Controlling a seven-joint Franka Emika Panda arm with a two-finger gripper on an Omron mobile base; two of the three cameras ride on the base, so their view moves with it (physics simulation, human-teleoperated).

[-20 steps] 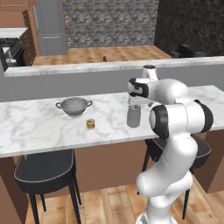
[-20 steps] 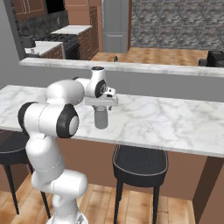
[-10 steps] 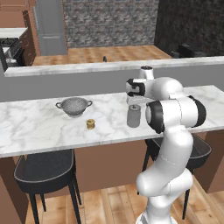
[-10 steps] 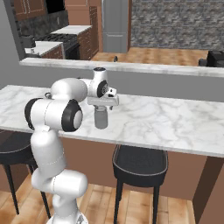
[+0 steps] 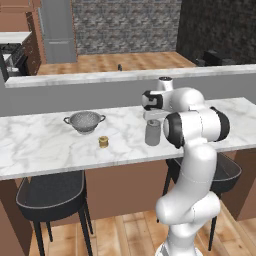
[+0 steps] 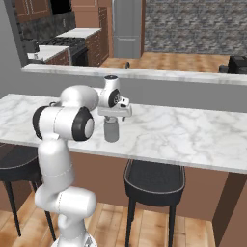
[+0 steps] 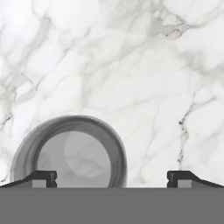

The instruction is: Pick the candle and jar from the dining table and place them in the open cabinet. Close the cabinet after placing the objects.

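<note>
The grey translucent jar [image 5: 152, 133] [image 6: 111, 130] stands upright on the white marble dining table [image 5: 40, 145] [image 6: 193, 135]. My gripper [image 5: 152, 119] [image 6: 113, 116] hangs straight above the jar, pointing down, jaws open. In the hand view the jar's round mouth [image 7: 70, 151] lies toward the left fingertip [image 7: 41, 177], with the gripper [image 7: 111, 177] wider than the jar and not touching it. The small yellow-gold candle [image 5: 103, 142] sits on the table to the jar's left, apart from it. The open cabinet is out of view.
A steel colander [image 5: 85, 121] stands behind the candle. A raised grey ledge [image 5: 75, 80] [image 6: 193, 77] runs along the table's far side. Dark stools [image 5: 50, 192] [image 6: 154, 176] sit under the near edge.
The hand has stayed over the jar with its jaws open. The arm's elbow has shifted slightly.
</note>
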